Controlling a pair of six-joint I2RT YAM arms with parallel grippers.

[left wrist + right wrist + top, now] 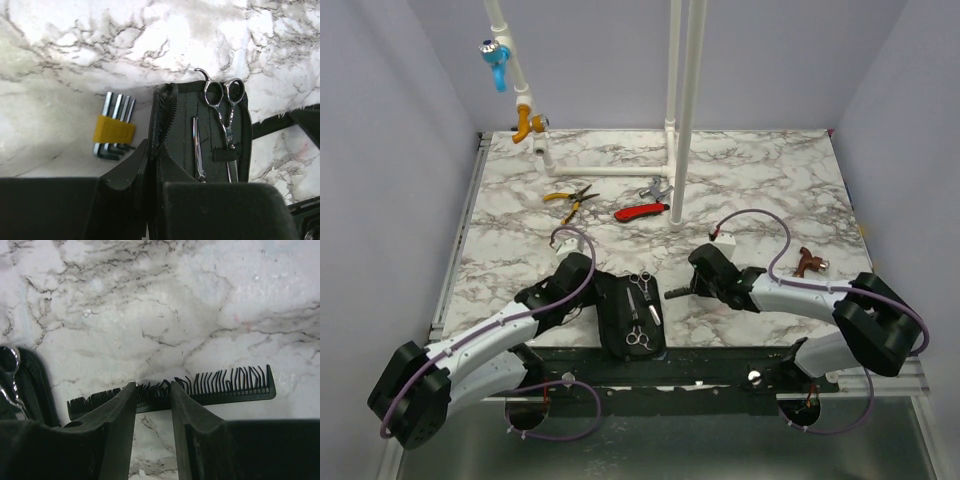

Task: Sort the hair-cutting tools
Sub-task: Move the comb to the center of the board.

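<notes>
1. Left gripper pinches black case's left flap.
2. Right gripper, jaws apart, over black comb lying just right of case.
3. I cannot read the scissors' pivot mark; they lie inside the case.

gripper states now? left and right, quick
Left gripper: closed, pinching the edge of the black case.
Right gripper: open, jaws either side of the black comb, not clamped on it.

Long black comb is lying flat on the marble, about 3 o'clock of the open black zip case. Silver scissors and a thin silver tool are strapped inside, rings toward 12.
</notes>
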